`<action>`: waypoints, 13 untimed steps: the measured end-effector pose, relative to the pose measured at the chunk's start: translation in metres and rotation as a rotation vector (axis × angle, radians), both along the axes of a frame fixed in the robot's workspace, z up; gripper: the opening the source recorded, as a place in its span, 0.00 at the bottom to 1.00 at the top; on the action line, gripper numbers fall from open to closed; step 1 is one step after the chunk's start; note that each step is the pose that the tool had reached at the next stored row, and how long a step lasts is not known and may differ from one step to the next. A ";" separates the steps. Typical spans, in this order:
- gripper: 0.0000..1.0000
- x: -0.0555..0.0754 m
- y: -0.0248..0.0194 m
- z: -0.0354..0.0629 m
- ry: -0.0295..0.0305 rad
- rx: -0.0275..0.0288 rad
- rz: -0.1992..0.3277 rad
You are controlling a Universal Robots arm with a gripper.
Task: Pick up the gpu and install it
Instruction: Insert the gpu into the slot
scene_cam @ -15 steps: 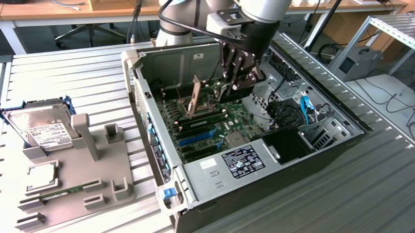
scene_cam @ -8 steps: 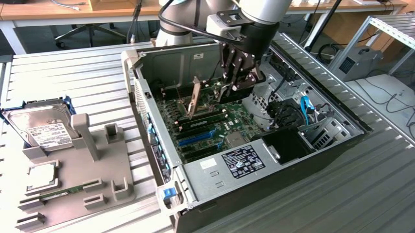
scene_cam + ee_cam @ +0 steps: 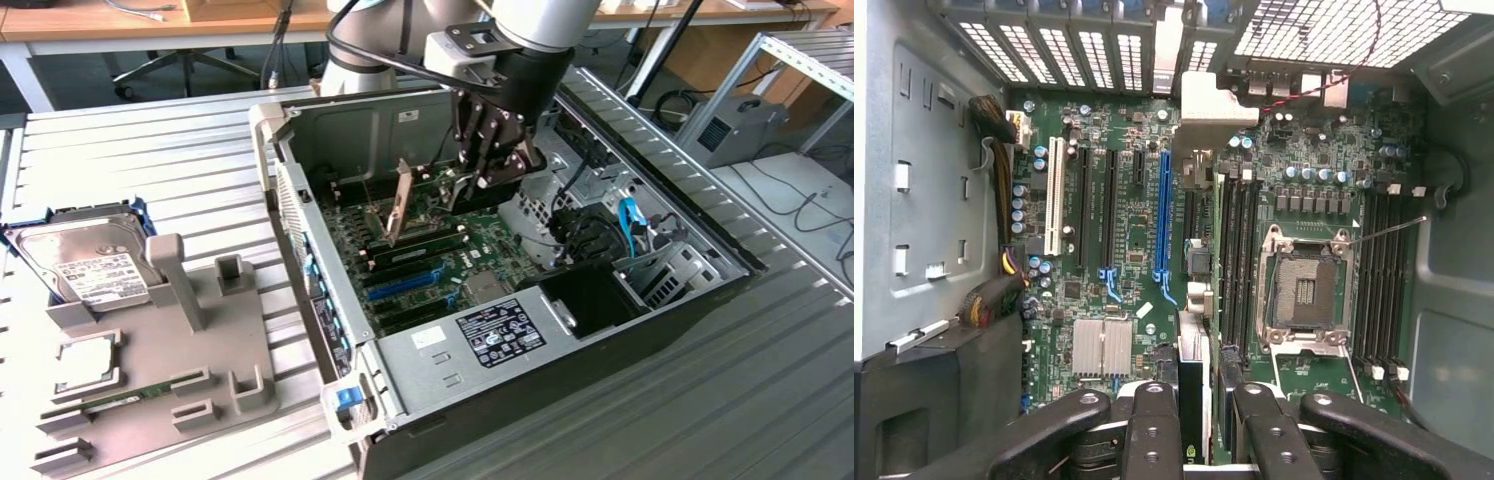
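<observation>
**Open case on the slatted bench: gpu on edge above the slots**

Slatted metal table (image 3: pixel 160 150) carries the open computer case (image 3: pixel 561 400), and I am reaching down inside it. My gripper (image 3: pixel 483 180) is closed on the gpu (image 3: pixel 1192 375), which hangs on edge straight below me over the motherboard (image 3: pixel 1104 260). The card's long axis runs away from my fingers toward the case's rear wall, bracket (image 3: pixel 398 205) end first, parallel to the expansion slots. The blue slot (image 3: pixel 1162 210) lies just beside the card's line, seemingly not yet beneath it.
</observation>
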State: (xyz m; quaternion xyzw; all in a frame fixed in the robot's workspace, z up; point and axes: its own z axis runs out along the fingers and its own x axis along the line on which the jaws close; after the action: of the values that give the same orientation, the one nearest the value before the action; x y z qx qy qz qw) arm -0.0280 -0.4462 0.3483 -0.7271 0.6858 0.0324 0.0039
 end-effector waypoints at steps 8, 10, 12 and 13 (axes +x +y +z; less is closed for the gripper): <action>0.26 0.000 -0.0001 -0.0015 0.0000 0.0007 0.000; 0.26 0.000 -0.0001 -0.0023 0.0000 0.0009 0.000; 0.26 0.000 -0.0001 -0.0030 0.0000 0.0010 0.000; 0.26 0.000 -0.0001 -0.0031 0.0000 0.0010 0.000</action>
State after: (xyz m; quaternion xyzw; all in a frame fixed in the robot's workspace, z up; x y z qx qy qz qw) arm -0.0283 -0.4464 0.3452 -0.7271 0.6857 0.0327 0.0043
